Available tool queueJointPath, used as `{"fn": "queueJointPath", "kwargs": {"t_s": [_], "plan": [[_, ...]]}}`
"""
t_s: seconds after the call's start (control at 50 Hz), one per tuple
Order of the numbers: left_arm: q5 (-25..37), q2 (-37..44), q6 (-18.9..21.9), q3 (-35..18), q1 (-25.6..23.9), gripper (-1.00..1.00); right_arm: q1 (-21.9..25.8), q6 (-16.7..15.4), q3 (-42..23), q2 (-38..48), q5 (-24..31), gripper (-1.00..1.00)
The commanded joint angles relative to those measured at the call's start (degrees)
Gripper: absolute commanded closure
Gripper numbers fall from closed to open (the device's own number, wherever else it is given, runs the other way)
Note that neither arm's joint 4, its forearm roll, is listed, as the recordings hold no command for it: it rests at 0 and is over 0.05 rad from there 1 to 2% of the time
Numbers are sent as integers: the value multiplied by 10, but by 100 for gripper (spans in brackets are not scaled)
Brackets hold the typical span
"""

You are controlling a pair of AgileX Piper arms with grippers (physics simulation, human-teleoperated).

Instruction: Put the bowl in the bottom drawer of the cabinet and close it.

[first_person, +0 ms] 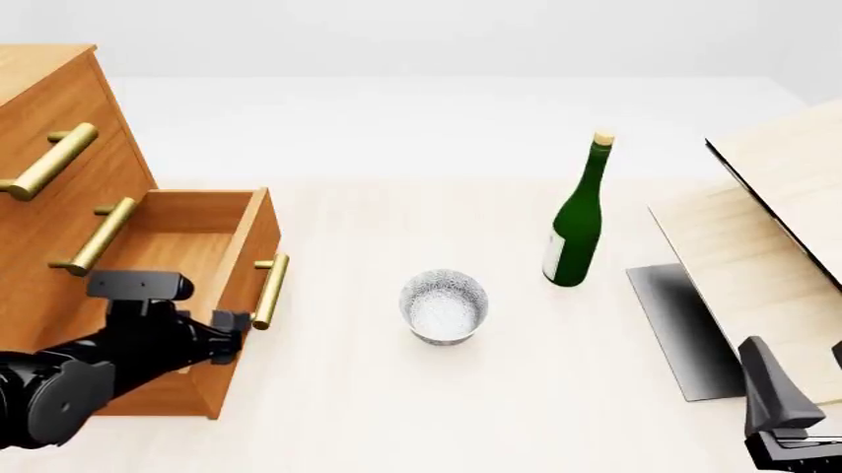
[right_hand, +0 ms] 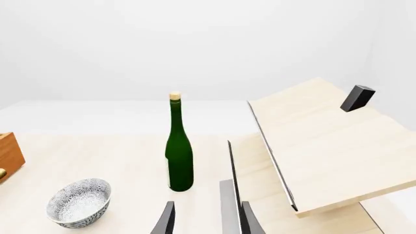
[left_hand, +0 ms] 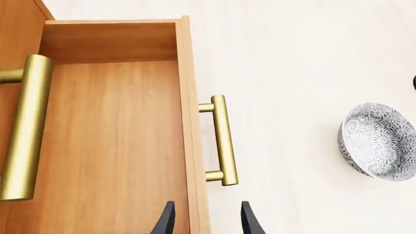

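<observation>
Bowl (first_person: pixel 445 306) upright on the pale table (first_person: pixel 394 404), just below centre of the front view, white with a fine grey speckle, mouth up, touched by nothing. Seen also at the right edge of the left wrist picture (left_hand: pixel 381 141) and at the lower left of the right wrist picture (right_hand: pixel 79 202).

Bottom drawer (first_person: pixel 197 296) pulled out at left of the front view, well apart from the bowl, open box bare inside, brass bar handle (first_person: pixel 270 291) on its front facing the bowl. Same drawer fills the left half of the left wrist picture (left_hand: pixel 110 146), handle (left_hand: pixel 221 140) on the outer face. Cabinet (first_person: pixel 53 187) tall in the upper left, orange-brown, two upper drawers closed, each with a brass bar.

Left gripper (left_hand: pixel 206 219) low over the drawer's front board, dark fingers apart, one on either side of the board's top edge, holding nothing; in the front view its black arm (first_person: pixel 93 374) crosses the lower left corner before the drawer.

Green bottle (first_person: pixel 577 222) upright right of centre, beyond and right of the bowl, not touching it. Pale wood boards (first_person: pixel 776 227) tilted at far right.

Right gripper (right_hand: pixel 206 219) at the lower right corner of the front view, fingers apart and empty, pointed toward bottle and boards, well apart from the bowl.
</observation>
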Motion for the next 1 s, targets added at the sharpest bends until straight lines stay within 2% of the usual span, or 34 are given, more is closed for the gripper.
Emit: {"fn": "queueJointPath", "kwargs": {"t_s": [0.02,0.3,1.0], "plan": [[-8,18,-11,0,6,-100,0,0,0,0,0,-100],[-19,40,-11,3,1,-100,0,0,0,0,0,-100],[-24,38,4,8,-25,-100,0,0,0,0,0,-100]]}}
